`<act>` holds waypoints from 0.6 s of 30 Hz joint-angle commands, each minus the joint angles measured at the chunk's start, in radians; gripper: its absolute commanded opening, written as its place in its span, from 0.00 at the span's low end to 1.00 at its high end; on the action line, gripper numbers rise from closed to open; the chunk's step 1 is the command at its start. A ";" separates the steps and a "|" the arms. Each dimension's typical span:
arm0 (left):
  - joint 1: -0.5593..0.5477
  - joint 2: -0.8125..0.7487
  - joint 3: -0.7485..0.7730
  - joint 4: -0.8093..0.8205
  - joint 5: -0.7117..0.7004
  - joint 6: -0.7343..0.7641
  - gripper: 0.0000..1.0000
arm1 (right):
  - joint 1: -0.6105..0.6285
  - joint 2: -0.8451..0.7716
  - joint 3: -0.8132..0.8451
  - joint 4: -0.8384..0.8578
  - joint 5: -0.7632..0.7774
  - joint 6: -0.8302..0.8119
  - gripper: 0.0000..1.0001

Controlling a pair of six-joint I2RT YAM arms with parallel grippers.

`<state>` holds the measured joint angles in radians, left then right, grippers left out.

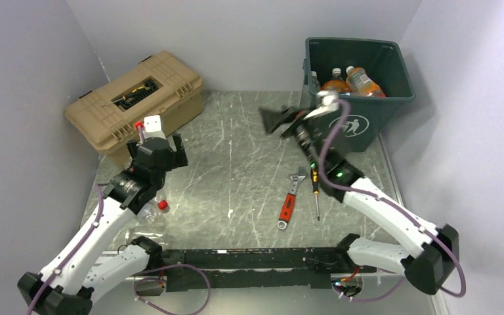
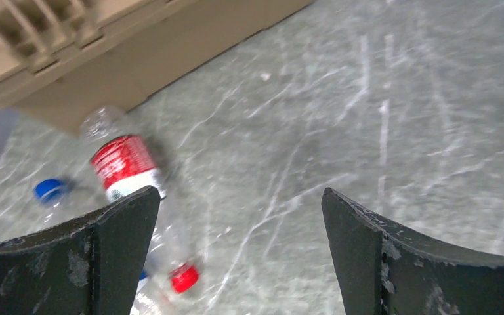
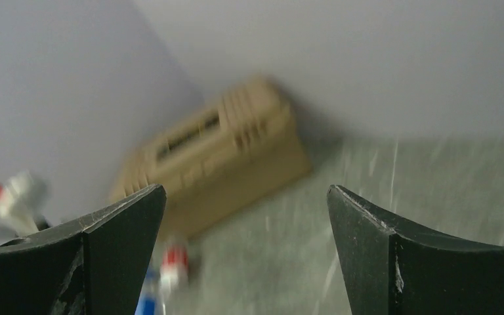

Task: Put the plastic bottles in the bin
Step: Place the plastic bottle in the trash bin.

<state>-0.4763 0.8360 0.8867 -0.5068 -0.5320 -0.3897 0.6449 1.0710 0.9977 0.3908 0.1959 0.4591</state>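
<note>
Right end effector (image 3: 246, 193), wide open & empty, sits beside the bin (image 1: 367, 125) w/ a few bottles (image 1: 351, 80) inside, left end effector (image 2: 239, 197) also open, angled down near the red-label bottle (image 2: 128, 164) on the worktop (image 2: 367, 131) by the toolbox (image 1: 138, 98), prob lining up a grab.

We see a booth closed in by plain, pale grey walls: a left wall (image 1: 20, 79) and a right wall (image 1: 472, 98) slanting in toward a back wall (image 1: 236, 39) that meets them at two vertical corners. Between them lies the worktop (image 1: 236, 164), a dull grey-green slab veined with white streaks and scratches (the left wrist view shows these streaks most clearly), running back to the foot of the back wall. The light is even and diffuse, and we find only soft shadows on the worktop, with the walls smooth and uniform in tone.
</note>
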 commanded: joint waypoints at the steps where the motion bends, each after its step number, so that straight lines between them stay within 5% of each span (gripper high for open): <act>1: 0.005 0.063 0.059 -0.241 -0.176 -0.118 1.00 | 0.133 0.036 -0.202 0.036 0.051 0.057 0.98; 7: 0.270 0.167 0.012 -0.273 0.098 -0.130 0.99 | 0.233 0.111 -0.383 0.149 0.041 0.140 0.98; 18: 0.384 0.438 0.071 -0.191 0.188 -0.213 0.99 | 0.339 0.181 -0.479 0.290 -0.050 0.204 0.98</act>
<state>-0.0990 1.1946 0.9077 -0.7387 -0.3698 -0.5270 0.9573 1.2495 0.5533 0.5365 0.1890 0.6247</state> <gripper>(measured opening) 0.994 0.978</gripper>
